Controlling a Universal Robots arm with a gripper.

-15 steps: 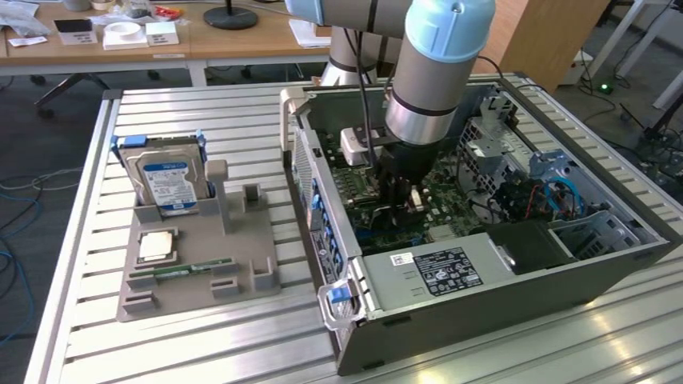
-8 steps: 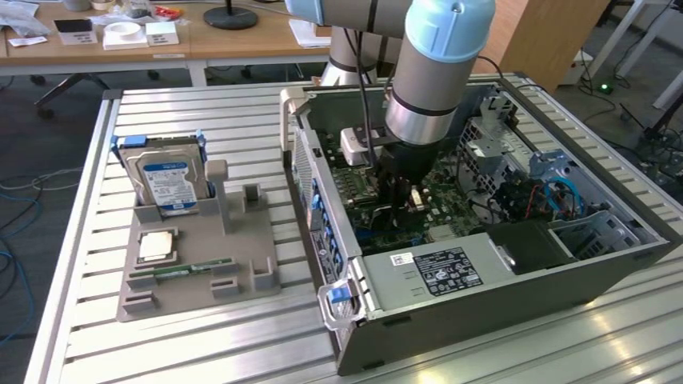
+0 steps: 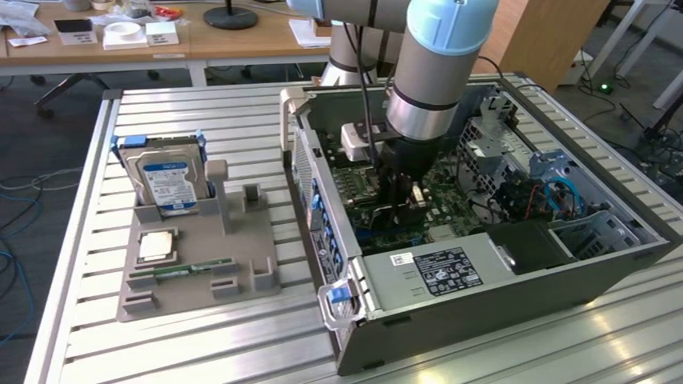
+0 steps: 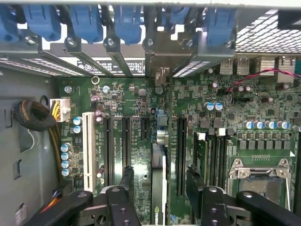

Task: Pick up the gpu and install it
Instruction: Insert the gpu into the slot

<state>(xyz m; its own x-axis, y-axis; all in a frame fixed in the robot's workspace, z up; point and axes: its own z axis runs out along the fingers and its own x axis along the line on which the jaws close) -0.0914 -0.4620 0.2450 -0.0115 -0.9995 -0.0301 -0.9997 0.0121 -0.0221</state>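
Closest to my wrist camera, the pincer (image 4: 159, 188) stands released, its black fingers (image 4: 126, 181) spread to either side of the gpu (image 4: 159, 183). That card sits edge-on between them, seated in the green motherboard (image 4: 141, 132), its bracket at the case's rear wall (image 4: 162, 66). "NVIDIA" is readable on its edge.

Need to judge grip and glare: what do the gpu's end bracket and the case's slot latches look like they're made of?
The gpu stands on edge between the open gripper fingers. Its end bracket looks like bare pale metal, probably stamped steel: dull grey sheen, thin folded edge. The slot latches look like moulded plastic: uniform saturated blue, rounded corners, soft gloss.
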